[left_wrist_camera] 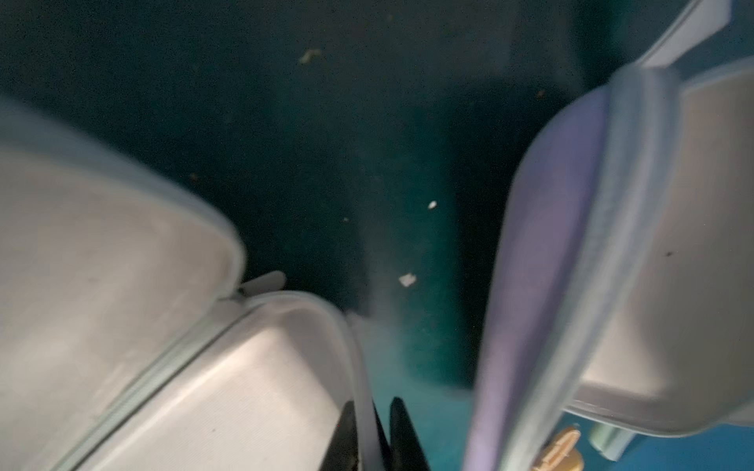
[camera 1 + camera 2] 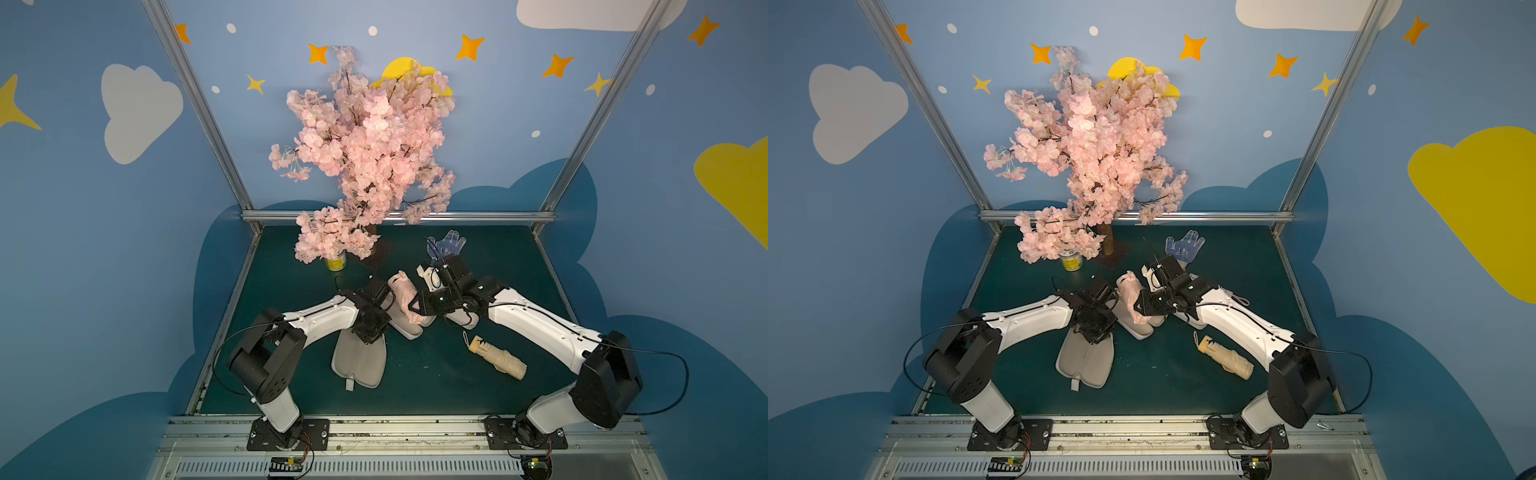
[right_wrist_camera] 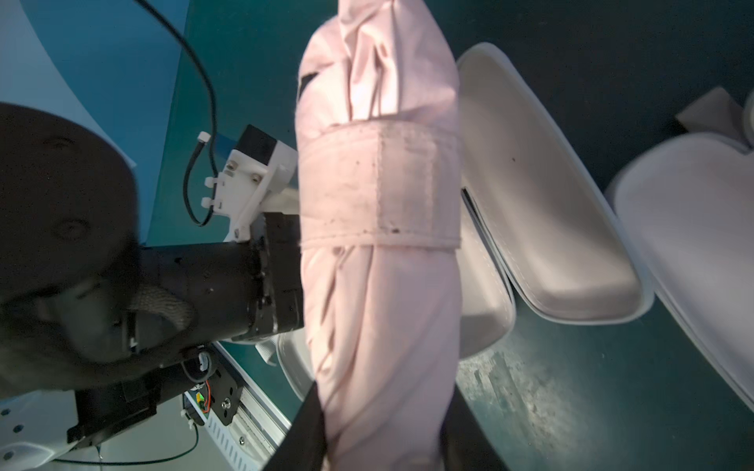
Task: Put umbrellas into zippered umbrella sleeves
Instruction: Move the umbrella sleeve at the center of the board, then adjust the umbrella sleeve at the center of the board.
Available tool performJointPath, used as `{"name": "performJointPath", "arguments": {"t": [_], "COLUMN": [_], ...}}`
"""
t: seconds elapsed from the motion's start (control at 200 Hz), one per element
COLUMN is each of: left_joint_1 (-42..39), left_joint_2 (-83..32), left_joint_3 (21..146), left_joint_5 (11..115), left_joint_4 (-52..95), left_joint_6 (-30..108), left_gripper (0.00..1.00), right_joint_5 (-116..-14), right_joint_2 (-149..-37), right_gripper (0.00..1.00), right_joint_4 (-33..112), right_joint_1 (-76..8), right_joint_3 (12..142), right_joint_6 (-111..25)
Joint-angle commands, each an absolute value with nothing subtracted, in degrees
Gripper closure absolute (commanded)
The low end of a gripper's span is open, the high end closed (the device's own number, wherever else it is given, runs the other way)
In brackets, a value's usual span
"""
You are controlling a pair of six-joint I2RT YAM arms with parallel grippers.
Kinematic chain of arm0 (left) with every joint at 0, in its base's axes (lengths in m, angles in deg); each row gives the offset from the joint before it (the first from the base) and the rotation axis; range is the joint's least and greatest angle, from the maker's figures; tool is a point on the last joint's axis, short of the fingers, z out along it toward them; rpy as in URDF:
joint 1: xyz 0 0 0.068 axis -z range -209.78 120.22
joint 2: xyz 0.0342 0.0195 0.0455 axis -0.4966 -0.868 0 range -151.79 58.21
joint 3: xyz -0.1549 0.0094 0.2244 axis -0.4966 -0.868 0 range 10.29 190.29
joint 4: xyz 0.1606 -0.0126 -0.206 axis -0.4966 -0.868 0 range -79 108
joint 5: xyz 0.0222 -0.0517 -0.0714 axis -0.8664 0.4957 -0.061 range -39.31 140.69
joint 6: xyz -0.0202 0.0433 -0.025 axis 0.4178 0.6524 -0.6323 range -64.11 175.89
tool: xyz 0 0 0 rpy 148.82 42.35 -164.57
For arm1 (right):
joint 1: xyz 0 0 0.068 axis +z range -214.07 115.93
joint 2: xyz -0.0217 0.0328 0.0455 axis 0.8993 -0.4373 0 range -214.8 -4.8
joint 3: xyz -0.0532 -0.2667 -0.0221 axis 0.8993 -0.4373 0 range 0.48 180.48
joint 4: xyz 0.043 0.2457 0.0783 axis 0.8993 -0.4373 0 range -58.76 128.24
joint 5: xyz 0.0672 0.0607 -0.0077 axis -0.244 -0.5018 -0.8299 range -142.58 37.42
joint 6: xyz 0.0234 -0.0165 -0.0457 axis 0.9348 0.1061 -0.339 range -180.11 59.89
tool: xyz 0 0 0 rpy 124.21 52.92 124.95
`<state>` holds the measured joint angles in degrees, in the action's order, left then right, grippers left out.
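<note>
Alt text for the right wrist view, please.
The right gripper clamps a folded pink umbrella, strapped round its middle. Behind it an open cream-lined case lies on the green table, with the left arm close alongside.

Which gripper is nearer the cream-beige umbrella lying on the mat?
Right. The right gripper, clamping the pink umbrella, hangs inward of the cream-beige umbrella, farther from the base. The left gripper, closed on the near open sleeve at its rim, sits even farther left.
</note>
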<state>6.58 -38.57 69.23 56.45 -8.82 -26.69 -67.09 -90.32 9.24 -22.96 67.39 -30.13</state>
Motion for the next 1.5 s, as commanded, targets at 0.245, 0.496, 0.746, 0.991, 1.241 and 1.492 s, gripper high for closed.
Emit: {"name": "performJointPath", "arguments": {"t": [0.245,0.496,0.746,0.991,1.241,1.492], "left_joint_1": [-3.1,-13.5,-13.8,-13.7,-12.0,-14.2], "left_joint_2": [-26.4,-13.8,-17.7,-14.9,-11.7,-4.9], "left_joint_3": [75.3,65.3,55.1,42.7,29.9,33.3], "left_joint_5": [66.8,58.4,63.6,70.9,74.7,68.6], "left_joint_4": [-22.8,-27.3,-17.2,-5.2,11.4,-3.0], "left_joint_6": [-4.2,15.7,14.8,7.2,-4.8,-0.4], "left_gripper": [0.33,0.17,0.22,0.53,0.7,0.66], "right_joint_5": [-67.2,-56.1,-63.1,-67.3,-67.1,-72.4], "right_joint_2": [-88.0,-86.2,-96.8,-103.8,-111.6,-116.3], "right_gripper": [1.0,1.0,1.0,1.0,1.0,0.93], "right_joint_4": [11.4,6.5,6.1,12.1,14.5,14.7], "right_joint_1": [-22.7,-10.5,-2.6,-0.3,1.0,-0.2], "right_joint_3": [68.2,71.3,77.7,75.4,77.9,77.6], "right_joint_6": [-18.6,-5.4,4.1,12.8,15.2,13.0]}}
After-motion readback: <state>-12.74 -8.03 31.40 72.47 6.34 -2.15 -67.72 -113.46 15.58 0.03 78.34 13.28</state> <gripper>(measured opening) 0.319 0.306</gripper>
